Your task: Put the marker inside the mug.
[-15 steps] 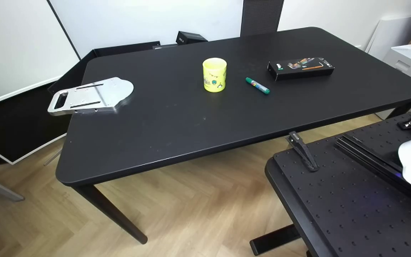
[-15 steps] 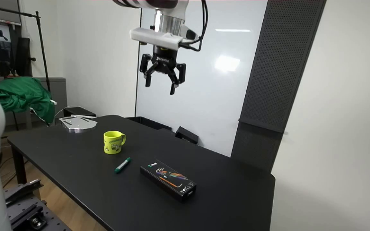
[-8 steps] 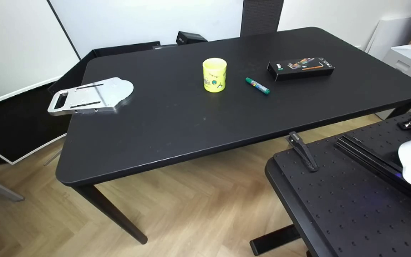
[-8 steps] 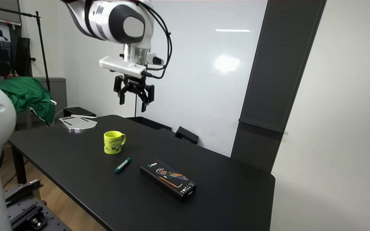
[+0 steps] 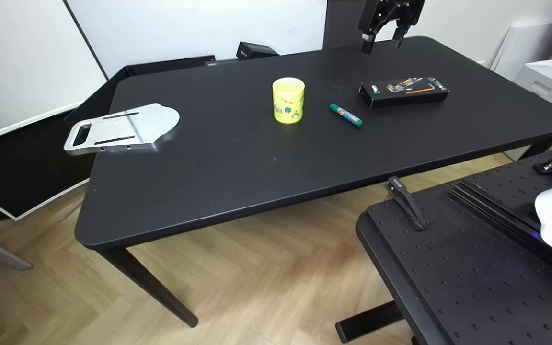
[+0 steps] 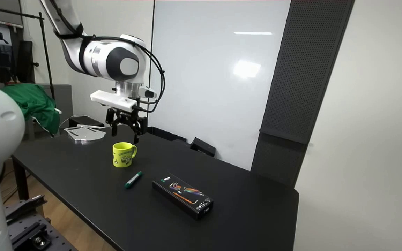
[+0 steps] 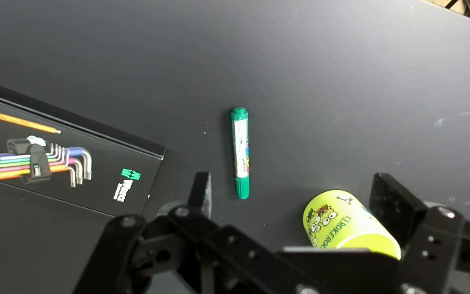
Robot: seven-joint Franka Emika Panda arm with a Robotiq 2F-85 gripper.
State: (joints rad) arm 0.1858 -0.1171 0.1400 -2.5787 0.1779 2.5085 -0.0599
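Observation:
The green marker lies flat on the black table in both exterior views [image 5: 346, 115] [image 6: 133, 179] and in the wrist view [image 7: 241, 151]. The yellow mug stands upright beside it in both exterior views [image 5: 285, 103] [image 6: 120, 157]; in the wrist view the mug [image 7: 333, 220] is partly hidden by the gripper. My gripper is open and empty, high above the table, in both exterior views [image 5: 382, 43] [image 6: 125, 136]. In the wrist view the gripper's [image 7: 295, 183] fingers are wide apart, with the marker's lower end and the mug showing between them, below.
A flat black box with coloured pictures lies near the marker in both exterior views [image 5: 404, 93] [image 6: 183, 195] and in the wrist view [image 7: 104, 179]. A silver metal plate [image 5: 151, 122] lies at the table's [image 5: 237, 191] far end. A whiteboard [image 6: 222, 87] stands behind the table.
The arm and open gripper have come down and moved left in an exterior view, and the gripper has come into sight at the top of an exterior view. The marker and mug have not moved.

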